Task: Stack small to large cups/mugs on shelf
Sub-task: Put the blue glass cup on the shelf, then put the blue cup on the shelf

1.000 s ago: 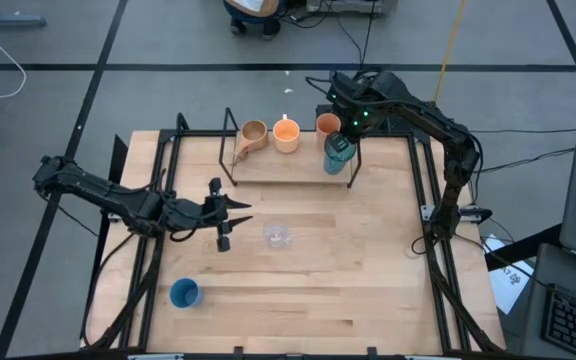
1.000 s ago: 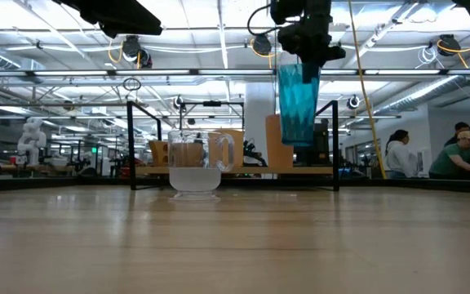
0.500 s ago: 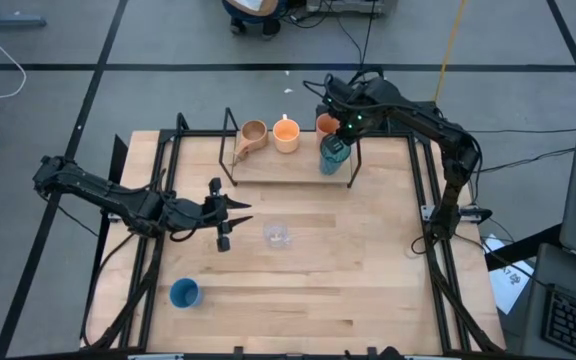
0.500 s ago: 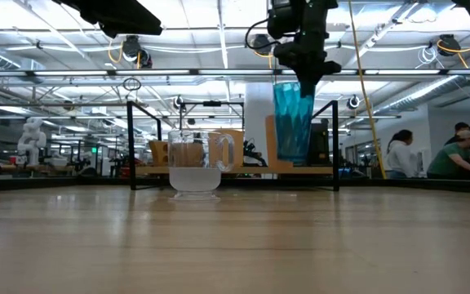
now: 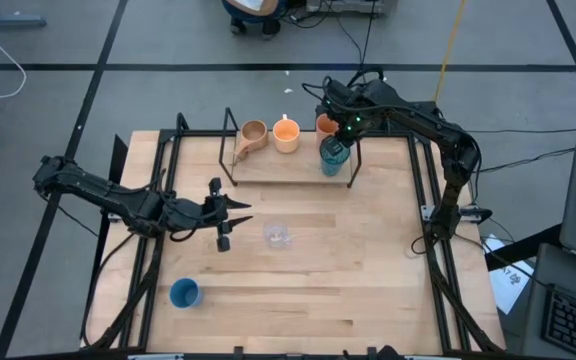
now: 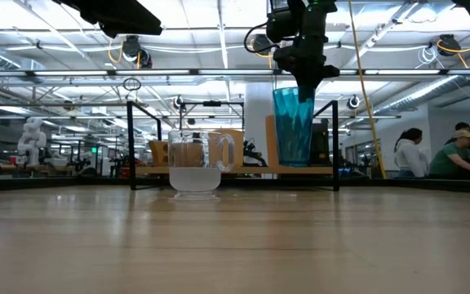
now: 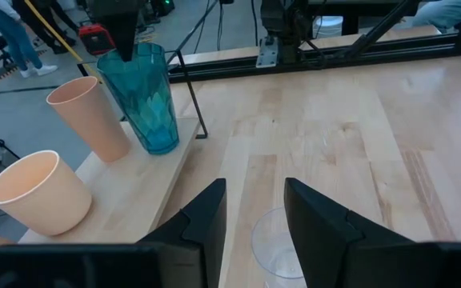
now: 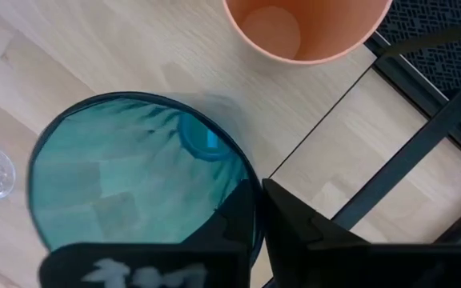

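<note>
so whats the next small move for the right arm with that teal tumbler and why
Probably open the right gripper and lift clear. Its fingers pinch the rim of the teal tumbler, which now appears to stand upright on the shelf beside an orange cup, so nothing seems left but the release.

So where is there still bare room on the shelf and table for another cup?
The shelf is crowded along its back: tan mug, two orange cups, teal tumbler pinched by the right gripper. Its front strip is bare. The tabletop is free right of the clear cup and blue cup.
</note>
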Tool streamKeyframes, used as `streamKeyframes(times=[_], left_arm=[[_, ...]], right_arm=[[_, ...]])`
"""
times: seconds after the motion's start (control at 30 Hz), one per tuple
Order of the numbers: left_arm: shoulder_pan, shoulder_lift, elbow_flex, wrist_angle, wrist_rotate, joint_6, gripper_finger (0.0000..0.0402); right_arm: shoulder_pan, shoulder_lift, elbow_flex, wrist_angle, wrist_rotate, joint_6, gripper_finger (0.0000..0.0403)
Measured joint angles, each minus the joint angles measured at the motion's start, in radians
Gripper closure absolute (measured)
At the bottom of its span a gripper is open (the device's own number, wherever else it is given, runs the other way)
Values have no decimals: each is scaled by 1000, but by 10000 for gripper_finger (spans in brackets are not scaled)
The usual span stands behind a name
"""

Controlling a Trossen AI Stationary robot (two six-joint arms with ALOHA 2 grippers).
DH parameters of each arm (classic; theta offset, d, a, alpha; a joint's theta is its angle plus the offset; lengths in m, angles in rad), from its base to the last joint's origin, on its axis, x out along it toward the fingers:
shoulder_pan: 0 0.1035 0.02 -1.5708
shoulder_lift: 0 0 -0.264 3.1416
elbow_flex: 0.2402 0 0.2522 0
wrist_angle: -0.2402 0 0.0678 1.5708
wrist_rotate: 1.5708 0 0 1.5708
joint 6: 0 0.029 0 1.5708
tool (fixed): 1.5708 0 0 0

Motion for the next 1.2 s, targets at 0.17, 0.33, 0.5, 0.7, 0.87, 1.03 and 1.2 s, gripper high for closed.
streamKeyframes(times=[0.17, 0.33, 0.5, 0.7, 0.87, 1.03, 1.2], left_arm=[[0, 0, 0, 0, 0, 0, 273], [0, 0, 0, 0, 0, 0, 273], [0, 0, 0, 0, 0, 0, 273], [0, 0, 0, 0, 0, 0, 273], [0, 0, 0, 0, 0, 0, 273], [0, 0, 0, -1, 0, 0, 273], [0, 0, 0, -1, 5, -2, 273]], right_arm=[[0, 0, 0, 12, 0, 0, 358], [0, 0, 0, 33, 0, -1, 333], [0, 0, 0, 45, 3, -3, 316], [0, 0, 0, 48, 16, -4, 297], [0, -3, 0, 49, 30, -8, 275], [0, -30, 0, 70, 30, -11, 253], [0, -89, 1, 90, 31, -7, 239]])
